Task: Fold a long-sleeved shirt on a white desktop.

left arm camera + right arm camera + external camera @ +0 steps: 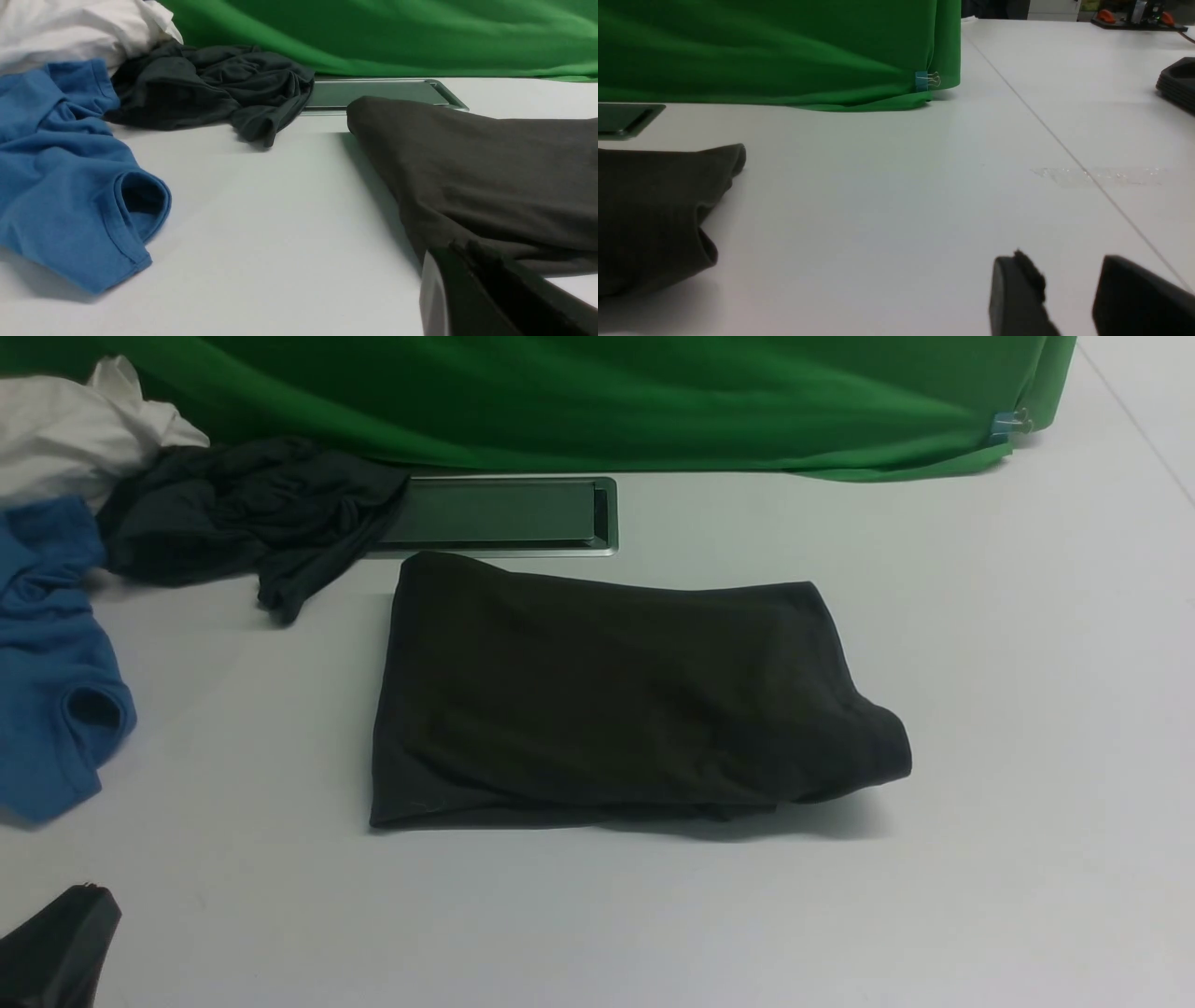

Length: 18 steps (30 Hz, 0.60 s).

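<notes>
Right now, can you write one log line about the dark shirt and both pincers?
long-sleeved shirt: folded, flat on white desktop | left pincer: off shirt, closed, empty | right pincer: open, empty, off shirt

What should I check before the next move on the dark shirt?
1. Long-sleeved shirt folded into a compact rectangle on the white desktop: ok.
2. Right end of the fold flat: not ok, it bulges and lifts near the front.
3. Shirt apart from the dark grey garment and the blue shirt: ok.
4. Right hand open, holding nothing, clear of the shirt: ok.
5. Left hand closed, holding nothing: ok; only part of it shows, close to the shirt's near edge.
6. Shirt clear of the grey hatch: cannot tell; its back corner lies right at the frame.
</notes>
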Motion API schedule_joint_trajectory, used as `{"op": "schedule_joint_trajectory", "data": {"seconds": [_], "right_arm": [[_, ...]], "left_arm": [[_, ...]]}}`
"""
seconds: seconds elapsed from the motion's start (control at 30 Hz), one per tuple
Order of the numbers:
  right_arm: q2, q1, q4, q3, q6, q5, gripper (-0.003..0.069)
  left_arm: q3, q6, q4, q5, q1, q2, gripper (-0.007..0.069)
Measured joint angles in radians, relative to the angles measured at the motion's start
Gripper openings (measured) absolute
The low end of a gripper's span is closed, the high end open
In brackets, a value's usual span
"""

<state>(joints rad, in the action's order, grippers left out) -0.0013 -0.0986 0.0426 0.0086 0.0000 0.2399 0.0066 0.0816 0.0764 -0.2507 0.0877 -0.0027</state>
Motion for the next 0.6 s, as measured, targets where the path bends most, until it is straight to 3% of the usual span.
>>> {"op": "schedule_joint_trajectory", "data": {"seconds": [0.6], "right_arm": [[0.000, 0.000, -0.001, 0.000, 0.013, 0.000, 0.0239]], "left_arm": [[0.000, 0.000, 0.000, 0.000, 0.000, 0.000, 0.0020]]}}
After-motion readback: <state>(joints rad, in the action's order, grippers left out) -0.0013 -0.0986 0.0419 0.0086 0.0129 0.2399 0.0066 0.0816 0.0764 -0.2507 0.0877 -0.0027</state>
